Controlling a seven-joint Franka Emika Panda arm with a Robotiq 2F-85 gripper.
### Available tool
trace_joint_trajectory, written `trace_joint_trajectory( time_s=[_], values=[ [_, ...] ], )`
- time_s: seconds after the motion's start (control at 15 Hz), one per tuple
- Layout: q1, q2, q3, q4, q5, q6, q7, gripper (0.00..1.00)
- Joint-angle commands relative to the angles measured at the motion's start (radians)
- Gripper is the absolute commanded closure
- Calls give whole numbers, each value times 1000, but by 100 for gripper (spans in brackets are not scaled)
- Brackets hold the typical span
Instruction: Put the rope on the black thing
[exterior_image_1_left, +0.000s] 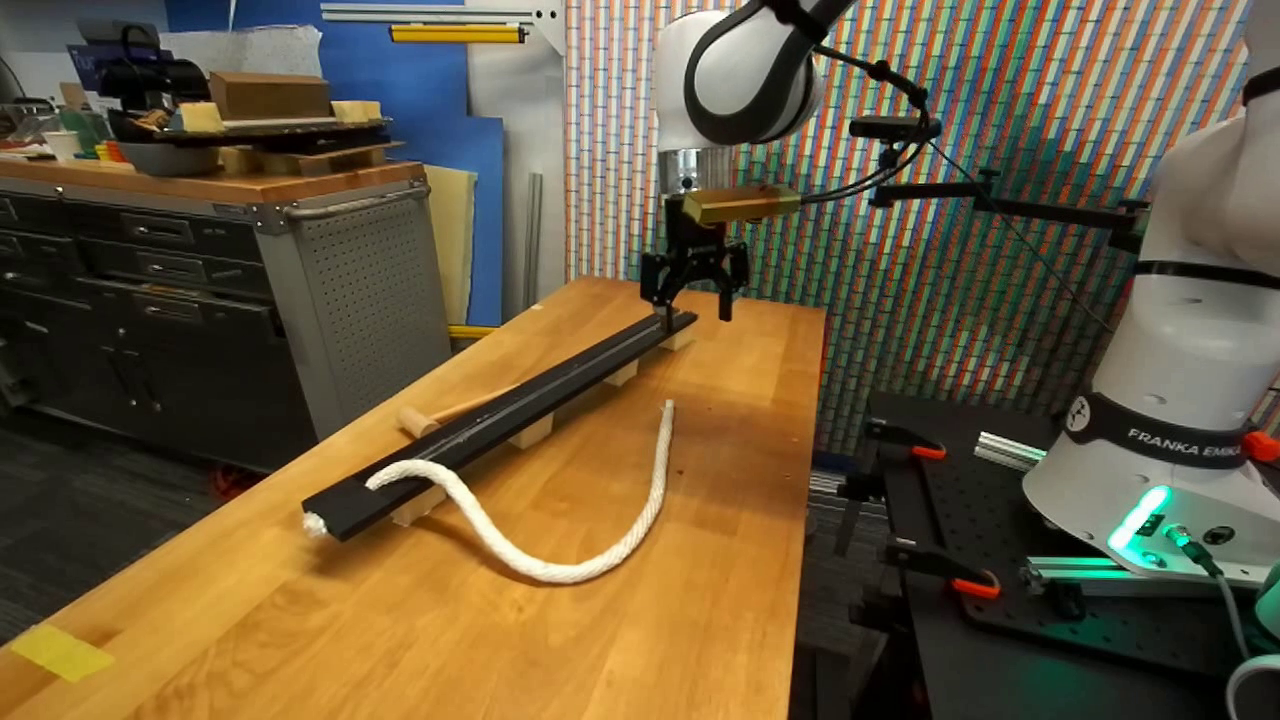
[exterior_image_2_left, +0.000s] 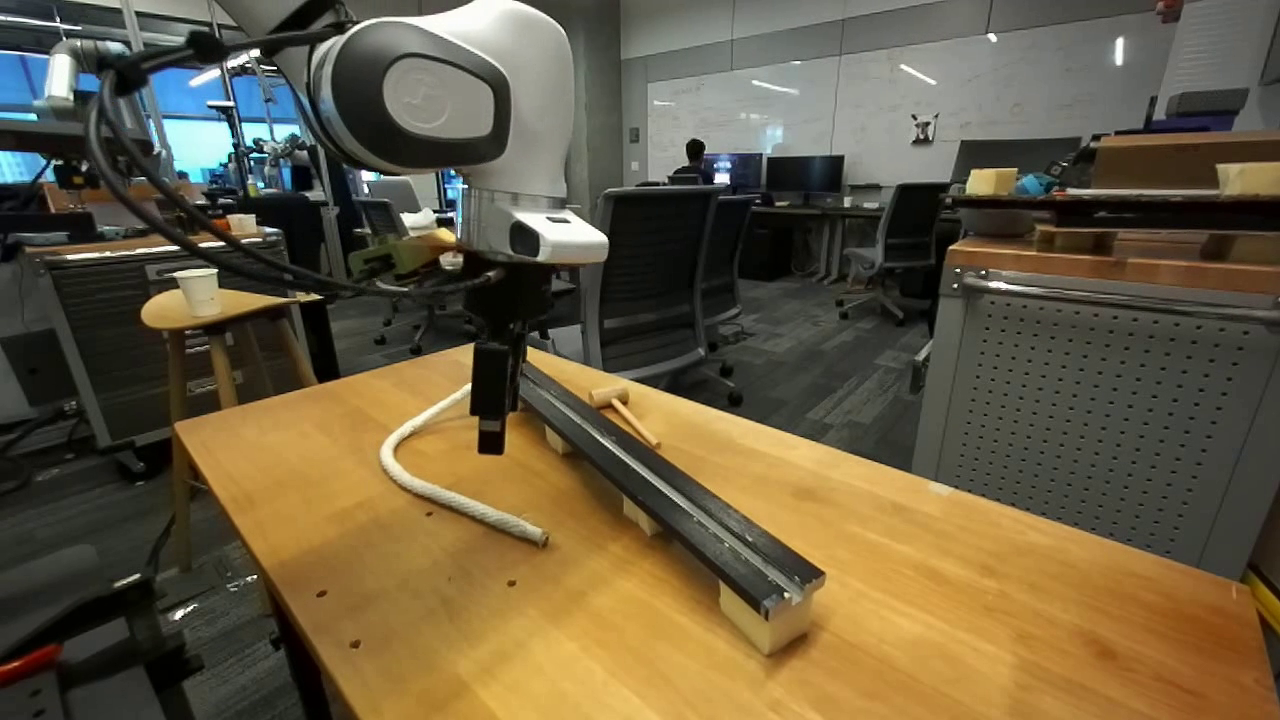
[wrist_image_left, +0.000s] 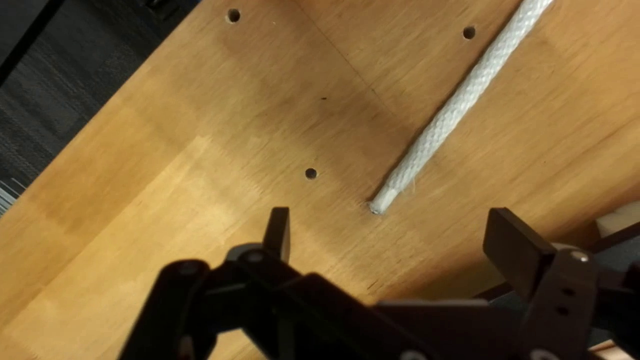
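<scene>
The cream rope (exterior_image_1_left: 590, 567) lies in a curve on the table. One end rises onto the near end of the long black bar (exterior_image_1_left: 560, 385) in an exterior view, and a white tuft shows at the bar's tip. The rope's free end also shows in an exterior view (exterior_image_2_left: 520, 526) and the wrist view (wrist_image_left: 450, 120). The bar has a lengthwise groove; it also shows in an exterior view (exterior_image_2_left: 660, 485) and at the wrist view's lower right (wrist_image_left: 620, 251). My gripper (exterior_image_1_left: 697, 318) is open and empty above the table; in the wrist view (wrist_image_left: 387, 212) the rope's free end appears between its fingertips, below them.
Pale wooden blocks (exterior_image_2_left: 765, 618) prop the bar above the wooden table (exterior_image_2_left: 900, 600). A wooden mallet (exterior_image_1_left: 416, 422) lies along the bar's far side, and also shows in an exterior view (exterior_image_2_left: 607, 398). Yellow tape (exterior_image_1_left: 62, 652) marks a table corner. A workbench (exterior_image_1_left: 340, 270) stands beyond the table.
</scene>
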Motion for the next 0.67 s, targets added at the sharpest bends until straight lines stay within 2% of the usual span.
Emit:
trace_joint_trajectory(
  time_s=[0.0, 0.6],
  values=[
    [3, 61, -6, 33, 53, 63, -65, 0],
    [1, 162, 11, 75, 220, 136, -133, 0]
  ],
)
